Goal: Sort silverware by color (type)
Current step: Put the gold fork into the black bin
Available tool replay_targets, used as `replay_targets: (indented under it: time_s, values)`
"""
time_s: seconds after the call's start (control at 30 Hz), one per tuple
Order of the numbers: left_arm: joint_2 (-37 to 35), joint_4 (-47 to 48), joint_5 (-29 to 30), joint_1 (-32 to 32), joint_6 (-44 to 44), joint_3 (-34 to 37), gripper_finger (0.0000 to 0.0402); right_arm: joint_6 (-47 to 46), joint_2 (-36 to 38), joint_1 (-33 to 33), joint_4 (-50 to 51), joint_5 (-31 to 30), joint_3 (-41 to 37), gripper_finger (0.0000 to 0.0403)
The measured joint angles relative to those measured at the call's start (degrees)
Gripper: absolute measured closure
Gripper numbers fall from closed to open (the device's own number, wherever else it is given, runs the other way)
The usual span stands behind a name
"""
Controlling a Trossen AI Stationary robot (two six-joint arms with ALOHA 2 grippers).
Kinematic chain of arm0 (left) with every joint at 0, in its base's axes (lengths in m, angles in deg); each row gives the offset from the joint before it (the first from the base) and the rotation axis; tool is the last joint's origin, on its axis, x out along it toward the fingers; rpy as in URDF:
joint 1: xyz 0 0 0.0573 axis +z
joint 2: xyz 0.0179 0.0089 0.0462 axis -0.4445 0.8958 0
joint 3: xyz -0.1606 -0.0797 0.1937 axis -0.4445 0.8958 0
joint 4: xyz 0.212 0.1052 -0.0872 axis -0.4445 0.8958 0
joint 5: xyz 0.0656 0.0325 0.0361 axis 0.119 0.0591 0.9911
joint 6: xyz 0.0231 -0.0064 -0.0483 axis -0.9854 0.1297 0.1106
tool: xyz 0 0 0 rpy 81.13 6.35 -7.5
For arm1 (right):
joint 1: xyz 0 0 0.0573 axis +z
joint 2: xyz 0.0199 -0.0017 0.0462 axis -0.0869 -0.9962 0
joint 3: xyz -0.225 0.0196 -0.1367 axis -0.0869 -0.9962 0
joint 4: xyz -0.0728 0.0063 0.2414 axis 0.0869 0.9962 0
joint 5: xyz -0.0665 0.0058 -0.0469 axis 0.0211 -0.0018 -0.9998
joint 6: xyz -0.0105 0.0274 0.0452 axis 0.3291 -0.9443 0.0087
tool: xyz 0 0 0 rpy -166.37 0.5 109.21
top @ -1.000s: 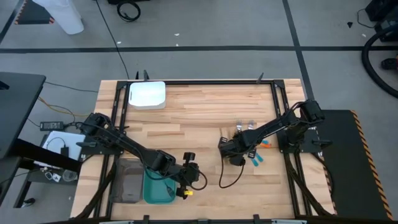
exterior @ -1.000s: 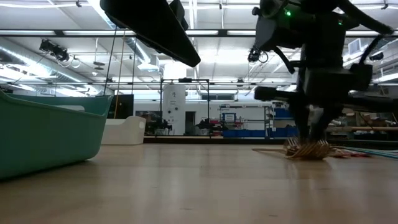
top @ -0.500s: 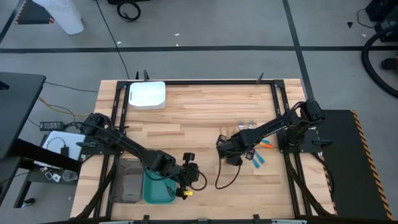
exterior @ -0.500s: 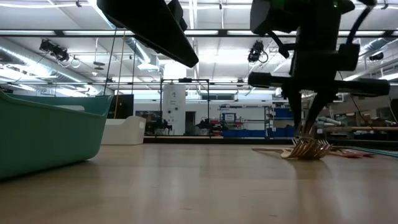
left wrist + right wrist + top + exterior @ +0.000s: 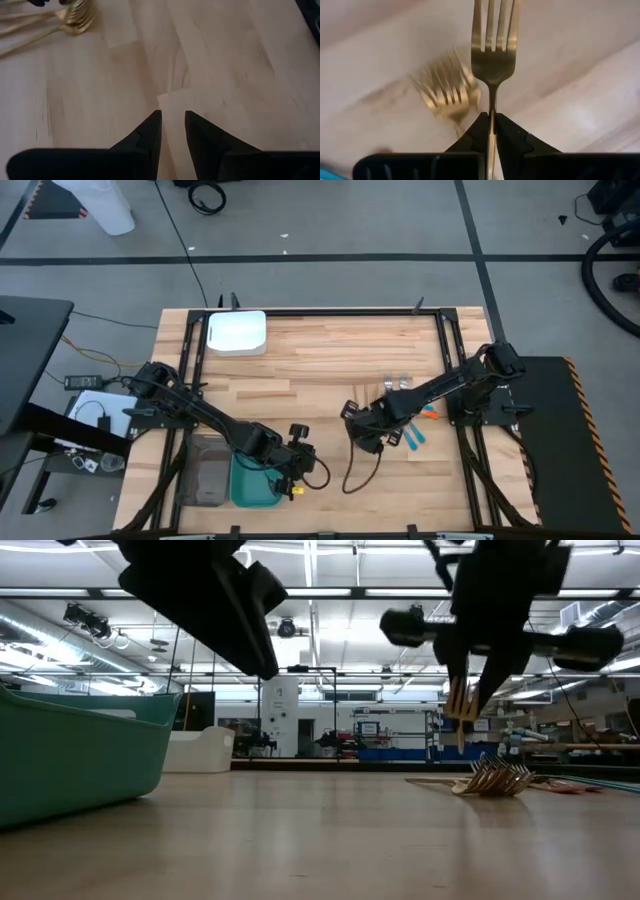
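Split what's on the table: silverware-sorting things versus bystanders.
Job:
- gold fork, held by right gripper
- gold forks on the table
- teal and orange pieces
- teal tray
- grey tray
- white tray

Bystanders:
- cable

Bright, even overhead ceiling lights (image 5: 300,595); soft shadows; wrist views blurred.

Gold fork (image 5: 492,55) handle's lower end — hidden between right gripper (image 5: 490,125) fingers; gold forks (image 5: 447,90) behind — blurred.
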Motion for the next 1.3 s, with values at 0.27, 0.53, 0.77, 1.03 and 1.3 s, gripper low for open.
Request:
replay_targets:
  time_s: [0.27, 0.53, 0.77, 1.03, 1.3]
  values:
    - [0.00, -5.34, 0.76, -0.52, -10.66, -0.01, 0.0308, -5.10, 0.33, 2.14, -7.08, 5.40, 0.00, 0.0371]
    - [0.00, -5.08, 4.79, -0.39, -12.40, -0.01, 0.0308, -17.46, 1.11, 2.04, -9.55, 9.79, 0.00, 0.0371]
    - [0.00, -4.31, 9.85, -1.38, -13.58, 0.01, 0.0308, -36.54, 5.12, -0.29, -10.80, 10.78, 0.00, 0.0371]
    - [0.00, -4.26, 14.58, -1.75, -16.28, 0.01, 0.0308, -47.71, 8.59, -1.94, -11.30, 11.09, 0.00, 0.0371]
    - [0.00, -6.16, 10.47, 0.31, -12.46, 0.01, 0.0308, -37.42, 8.35, 2.05, -17.41, 3.75, -0.47, 0.0371]
